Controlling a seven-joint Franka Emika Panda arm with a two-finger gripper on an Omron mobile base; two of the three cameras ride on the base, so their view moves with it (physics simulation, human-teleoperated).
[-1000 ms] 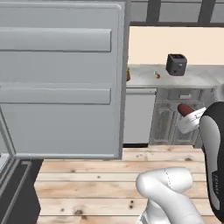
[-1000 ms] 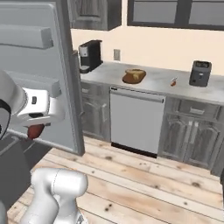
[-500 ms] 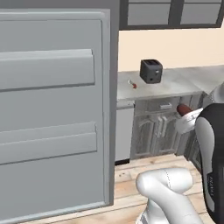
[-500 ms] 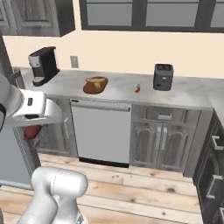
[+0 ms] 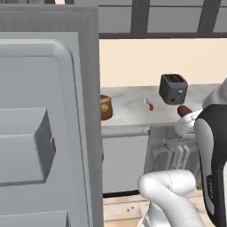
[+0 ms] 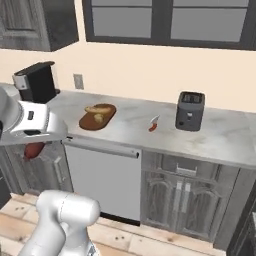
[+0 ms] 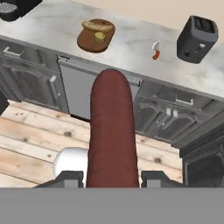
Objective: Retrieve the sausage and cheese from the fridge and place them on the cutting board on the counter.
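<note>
End effector (image 7: 111, 177) clamps the sausage (image 7: 110, 131) above the wooden floor (image 7: 26, 131).

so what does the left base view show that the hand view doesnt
Left base view alone: the open fridge door filling its left side. Hand view alone: the cutting board whole, with cheese and a bread roll on it. Both: the sausage in the gripper, the toaster, the counter.
</note>
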